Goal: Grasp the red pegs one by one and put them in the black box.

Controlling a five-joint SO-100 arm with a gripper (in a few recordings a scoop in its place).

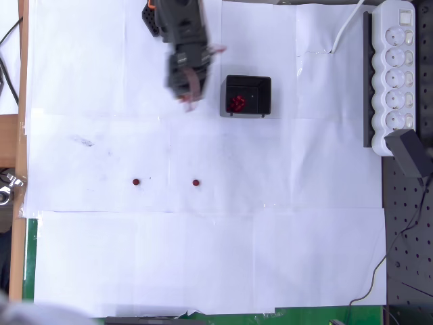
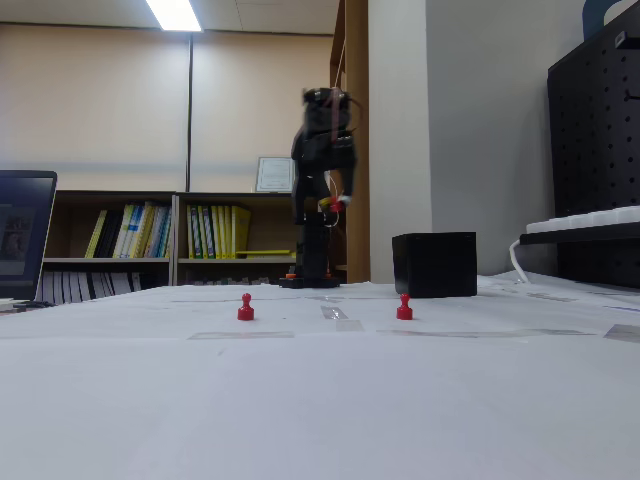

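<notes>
Motion blur smears the gripper (image 1: 189, 87) in the overhead view, leaving its jaws unreadable. Red pegs (image 1: 236, 103) inside the black box (image 1: 247, 81) merge into one cluster, too small to count. In the fixed view the box wall (image 2: 435, 264) hides them.

Two red pegs stand upright on the tabletop, one (image 1: 136, 182) left of the other (image 1: 195, 183) in the overhead view (well apart). The black box (image 1: 264, 87), square and thin-walled, holds a cluster of red pegs (image 1: 236, 103).
</notes>
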